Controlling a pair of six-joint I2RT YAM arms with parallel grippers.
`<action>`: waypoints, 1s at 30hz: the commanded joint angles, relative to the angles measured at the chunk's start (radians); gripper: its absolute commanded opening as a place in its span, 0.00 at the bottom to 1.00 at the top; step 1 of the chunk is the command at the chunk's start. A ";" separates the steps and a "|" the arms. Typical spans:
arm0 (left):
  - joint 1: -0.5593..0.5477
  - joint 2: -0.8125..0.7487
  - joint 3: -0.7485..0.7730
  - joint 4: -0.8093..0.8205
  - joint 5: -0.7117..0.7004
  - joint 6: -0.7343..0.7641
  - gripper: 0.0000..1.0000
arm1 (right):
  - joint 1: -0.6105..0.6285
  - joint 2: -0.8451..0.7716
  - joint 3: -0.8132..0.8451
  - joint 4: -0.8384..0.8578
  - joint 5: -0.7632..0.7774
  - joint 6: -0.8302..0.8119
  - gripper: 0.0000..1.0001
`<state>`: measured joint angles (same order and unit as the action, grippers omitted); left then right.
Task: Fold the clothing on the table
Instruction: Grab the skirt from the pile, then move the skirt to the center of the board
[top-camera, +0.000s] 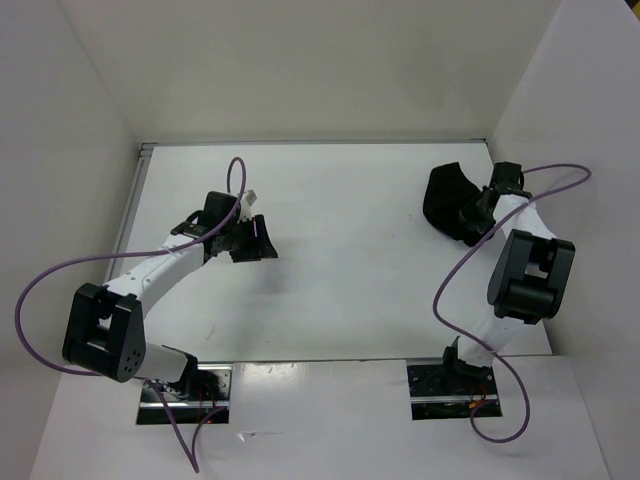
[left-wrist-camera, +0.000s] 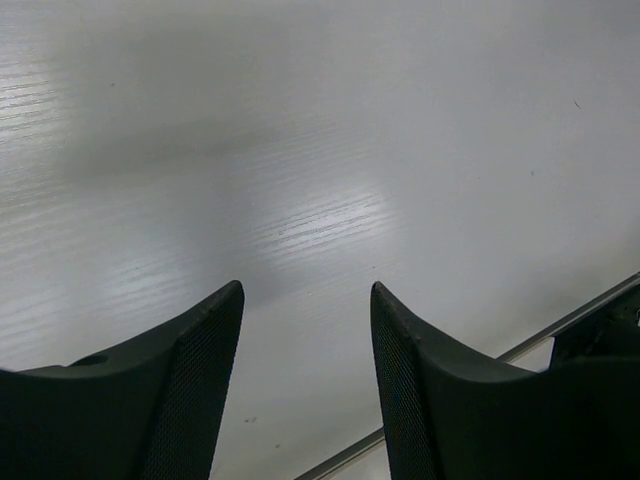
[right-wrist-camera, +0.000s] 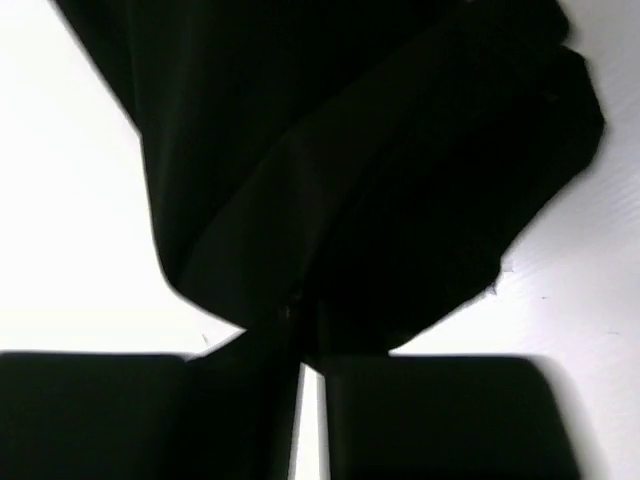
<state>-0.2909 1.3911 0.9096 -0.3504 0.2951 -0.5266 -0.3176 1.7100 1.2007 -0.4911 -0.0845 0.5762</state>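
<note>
Left gripper (top-camera: 266, 240), as seen from the top view, is held just above the counter (top-camera: 350, 270) in its left half, with its jaws spread and nothing between them; bare surface lies all around it. Right gripper (top-camera: 470, 222) is placed at the far right of the counter, against the near right side of the clothing (top-camera: 442, 200), which lies as a bunched black heap close to the right wall (top-camera: 560, 100) and near the far edge. A thin metal rail (top-camera: 320, 143) is seen along that far edge and down the left side. From the left wrist view, the left gripper (left-wrist-camera: 305, 290) is shown wide apart, its two black fingers (left-wrist-camera: 190, 380) framing only glossy white counter (left-wrist-camera: 300, 120); the rail (left-wrist-camera: 560, 325) is cut across the lower right corner behind the right-hand finger. From the right wrist view, the right gripper (right-wrist-camera: 305, 350) is shown closed down to a thin slit, with a fold of the clothing (right-wrist-camera: 380, 150) caught at its tips. Most of the upper frame is filled by the black fabric, which is draped in overlapping layers with a diagonal crease across it. White counter (right-wrist-camera: 60, 250) is visible to the left of the fabric and again at the lower right, where a ragged edge of the cloth is laid flat on the surface.
</note>
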 joint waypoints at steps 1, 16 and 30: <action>0.006 0.000 0.003 0.011 0.026 0.011 0.61 | 0.058 -0.019 0.011 0.043 0.009 -0.025 0.03; 0.006 0.000 -0.006 0.011 -0.030 0.002 0.61 | 0.295 -0.461 0.254 -0.079 -0.173 -0.035 0.00; 0.006 -0.009 -0.015 0.011 -0.010 -0.007 0.61 | 0.285 -0.354 0.120 -0.241 0.200 -0.003 0.45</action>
<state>-0.2905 1.3914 0.9085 -0.3508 0.2733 -0.5282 -0.0269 1.4410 1.2854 -0.7193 0.0288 0.5713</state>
